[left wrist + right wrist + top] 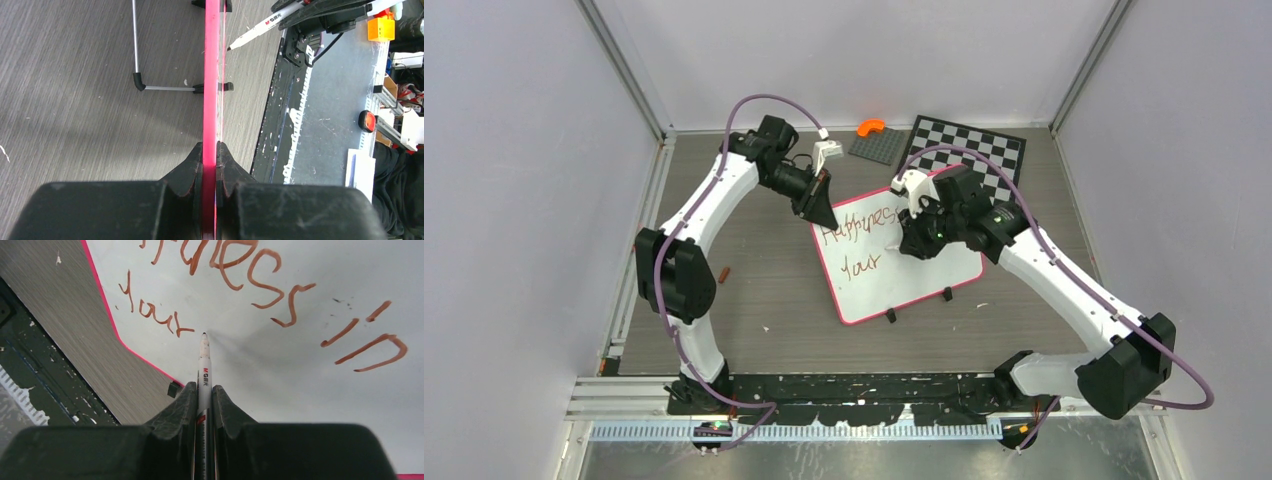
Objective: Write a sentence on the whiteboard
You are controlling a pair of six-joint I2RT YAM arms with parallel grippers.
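Observation:
The whiteboard (924, 280) with a pink-red frame lies tilted at the table's middle. My left gripper (821, 212) is shut on its far left corner; the left wrist view shows the frame edge (211, 75) clamped between the jaws. My right gripper (912, 243) is shut on a white marker (204, 375), its tip just right of the word "Your". The sentence (862, 225) reads "Happiness in" with "Your" below it in red-brown; it also shows in the right wrist view (280, 295). The marker also shows in the left wrist view (260, 30).
A black-and-white chessboard (974, 150) lies behind the whiteboard at the back right. A grey plate (879, 147) with an orange piece (870, 127) sits at the back middle. A small red-brown bit (726, 272) lies on the table at left. The whiteboard's black clip feet (891, 316) stand at its near edge.

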